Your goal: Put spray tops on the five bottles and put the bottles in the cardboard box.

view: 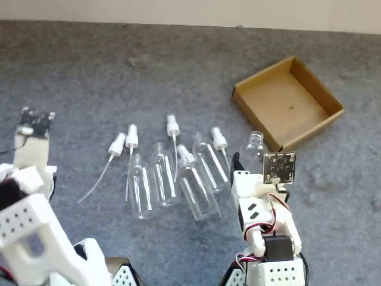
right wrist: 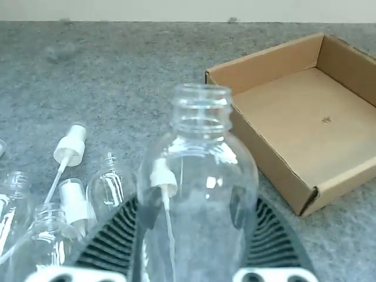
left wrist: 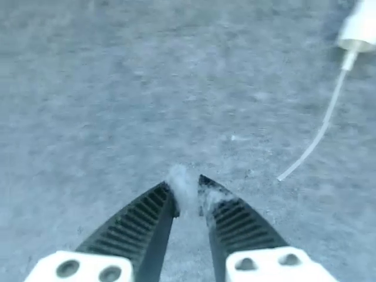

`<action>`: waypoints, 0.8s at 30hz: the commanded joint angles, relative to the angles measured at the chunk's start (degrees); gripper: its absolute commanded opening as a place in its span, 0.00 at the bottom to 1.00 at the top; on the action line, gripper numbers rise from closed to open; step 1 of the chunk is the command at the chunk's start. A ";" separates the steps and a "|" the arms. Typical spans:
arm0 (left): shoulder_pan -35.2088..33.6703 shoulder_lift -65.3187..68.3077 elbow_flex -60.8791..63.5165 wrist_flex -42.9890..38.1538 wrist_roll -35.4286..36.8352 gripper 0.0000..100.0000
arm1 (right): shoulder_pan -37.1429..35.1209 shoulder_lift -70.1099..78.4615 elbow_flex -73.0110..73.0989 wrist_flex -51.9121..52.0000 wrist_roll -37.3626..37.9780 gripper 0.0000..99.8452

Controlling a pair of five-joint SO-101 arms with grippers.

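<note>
It looks like a small robotics test bench, though whether in a lab or a home cannot be told. The worktop (view: 178, 71) is covered in grey felt-like cloth and meets a plain pale wall (view: 178, 11) at its far edge. Two white plastic arms, left (view: 30, 220) and right (view: 268, 226), show exposed wires (view: 271, 217).

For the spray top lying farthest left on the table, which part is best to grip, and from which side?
Probably the white head of the spray top, from straight above: it lies flat and apart from the bottles, and its thin tube could bend or slip.
</note>
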 commanded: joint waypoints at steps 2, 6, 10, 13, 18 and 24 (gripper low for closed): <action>13.93 8.66 -11.21 7.38 -0.26 0.00 | 0.22 -0.57 6.64 -1.54 -0.09 0.09; 21.32 15.08 -16.22 8.35 5.54 0.00 | 0.22 -0.48 6.64 -1.54 -0.09 0.09; 25.63 22.90 -20.97 8.35 12.22 0.04 | 0.22 -0.48 6.64 -1.54 -0.09 0.09; 28.26 29.32 -23.69 8.35 14.95 0.12 | 0.22 -0.48 6.64 -1.54 -0.09 0.09; 29.23 38.02 -27.65 6.77 17.93 0.14 | 0.22 -0.48 6.64 -1.54 -0.09 0.09; 29.23 44.62 -28.97 1.41 18.37 0.18 | 0.22 -0.48 6.64 -1.54 -0.09 0.09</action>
